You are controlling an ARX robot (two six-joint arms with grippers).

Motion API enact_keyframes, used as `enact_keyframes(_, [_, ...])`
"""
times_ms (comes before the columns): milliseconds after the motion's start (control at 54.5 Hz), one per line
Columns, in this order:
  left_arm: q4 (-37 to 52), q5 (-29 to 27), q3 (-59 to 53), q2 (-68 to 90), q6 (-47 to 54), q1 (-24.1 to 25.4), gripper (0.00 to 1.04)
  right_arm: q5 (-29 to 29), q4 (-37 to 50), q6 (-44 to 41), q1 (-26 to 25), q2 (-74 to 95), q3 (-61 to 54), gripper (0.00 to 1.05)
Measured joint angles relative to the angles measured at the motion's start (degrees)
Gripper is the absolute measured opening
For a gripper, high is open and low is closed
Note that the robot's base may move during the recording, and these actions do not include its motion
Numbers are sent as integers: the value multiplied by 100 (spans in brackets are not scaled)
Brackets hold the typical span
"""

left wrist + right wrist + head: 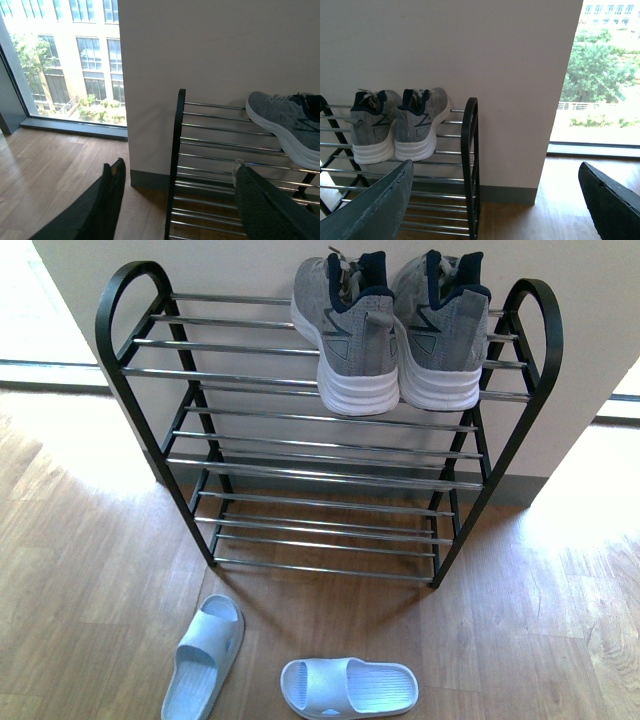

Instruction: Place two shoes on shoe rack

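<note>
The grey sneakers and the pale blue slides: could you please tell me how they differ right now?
The grey sneakers sit on the shoe rack's top tier; the pale blue slides lie on the floor in front of it. The sneakers stand side by side, heels toward the camera; the slides lie apart, pointing different ways. Both are pairs.

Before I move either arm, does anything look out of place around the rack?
Yes: the two pale blue slides lie loose on the floor before the shoe rack, splayed, one pointing toward it, the other sideways. The grey sneakers sit neatly paired on the top shelf.
</note>
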Motion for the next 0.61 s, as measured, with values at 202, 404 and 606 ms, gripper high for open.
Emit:
enact_keyframes(202, [0, 0, 0, 0, 15, 0, 95, 0, 0, 0, 0, 2, 0, 96])
enact_keyframes(404, [0, 7, 2, 0, 20, 0, 95, 17, 0, 0, 0, 0, 0, 96])
enact_keyframes(606, [0, 4, 2, 0, 20, 0, 95, 17, 0, 0, 0, 0, 0, 96])
